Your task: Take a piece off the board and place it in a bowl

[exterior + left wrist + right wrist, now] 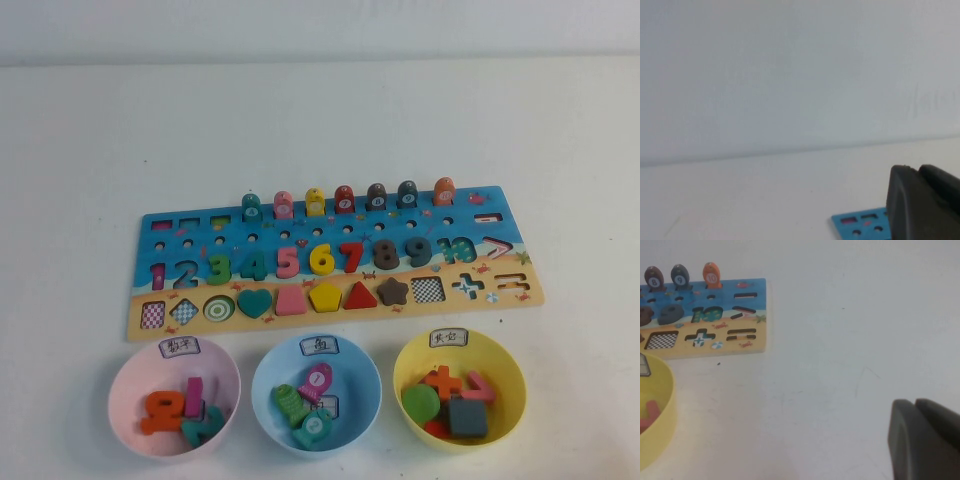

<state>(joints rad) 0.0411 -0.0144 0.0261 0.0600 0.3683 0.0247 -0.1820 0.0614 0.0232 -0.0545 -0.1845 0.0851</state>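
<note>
My left fingers are pressed together with nothing between them, the left gripper hanging off the board's far left corner, out of the high view. My right fingers also look closed flat against each other, empty; the right gripper sits over bare table, to the right of the board and the yellow bowl.

The board lies across the middle of the table. Its blue top carries coloured numbers reading 1 to 10, with a row of numbered fish pegs behind them; in my right wrist view I can read 8, 9 and 10 on the last three. The sandy strip holds shapes, among them a teal heart, a yellow pentagon and a red triangle. The round recess beside the heart is vacant.

The green disc lies inside the yellow bowl, against its left wall, next to an orange plus, a pink piece and a grey square. The pink bowl and light blue bowl stand left of it. Each bowl has a white label with Chinese characters I cannot read surely.
</note>
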